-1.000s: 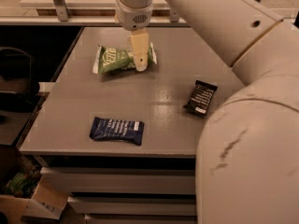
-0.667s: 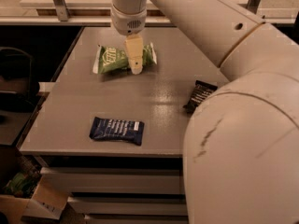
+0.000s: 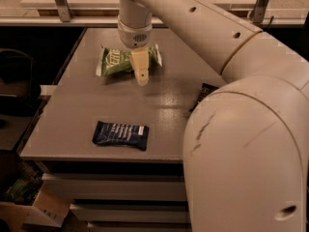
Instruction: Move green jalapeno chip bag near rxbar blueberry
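The green jalapeno chip bag (image 3: 117,62) lies at the back of the grey table (image 3: 72,124), light green with white crimped ends. My gripper (image 3: 141,75) hangs down from the arm over the bag's right part, its pale fingertips low at the bag's front edge. The rxbar blueberry (image 3: 120,135), a dark navy wrapper with white text, lies flat near the table's front edge, well in front of the bag.
A smaller black bar wrapper (image 3: 203,95) lies at the right, partly hidden by my arm. My large arm covers the right and front right of the view. A cardboard box (image 3: 29,202) sits on the floor at lower left. Rails run behind the table.
The gripper has moved slightly left and lower over the chip bag. The arm now fills more of the right side. The bag and bars have not moved.
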Robot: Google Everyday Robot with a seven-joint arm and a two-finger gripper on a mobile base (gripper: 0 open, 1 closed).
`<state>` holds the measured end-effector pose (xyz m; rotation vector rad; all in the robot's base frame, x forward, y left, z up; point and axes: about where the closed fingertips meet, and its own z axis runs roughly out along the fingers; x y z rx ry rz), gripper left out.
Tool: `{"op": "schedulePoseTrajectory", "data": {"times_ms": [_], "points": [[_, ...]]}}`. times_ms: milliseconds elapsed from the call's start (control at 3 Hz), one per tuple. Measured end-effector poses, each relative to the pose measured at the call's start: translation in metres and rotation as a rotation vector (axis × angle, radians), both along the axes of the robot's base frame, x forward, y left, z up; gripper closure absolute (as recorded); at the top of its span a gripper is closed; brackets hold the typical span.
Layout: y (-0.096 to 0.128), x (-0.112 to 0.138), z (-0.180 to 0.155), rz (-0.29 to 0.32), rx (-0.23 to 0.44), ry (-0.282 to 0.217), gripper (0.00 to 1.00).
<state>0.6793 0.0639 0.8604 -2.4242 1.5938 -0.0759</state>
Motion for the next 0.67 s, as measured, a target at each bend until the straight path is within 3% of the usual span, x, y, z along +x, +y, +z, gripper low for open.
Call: {"op": "schedulePoseTrajectory", "data": {"times_ms": [667], "points": [[-0.0021, 0.0050, -0.0190, 0.002, -0.006, 0.027, 0.40]]}}
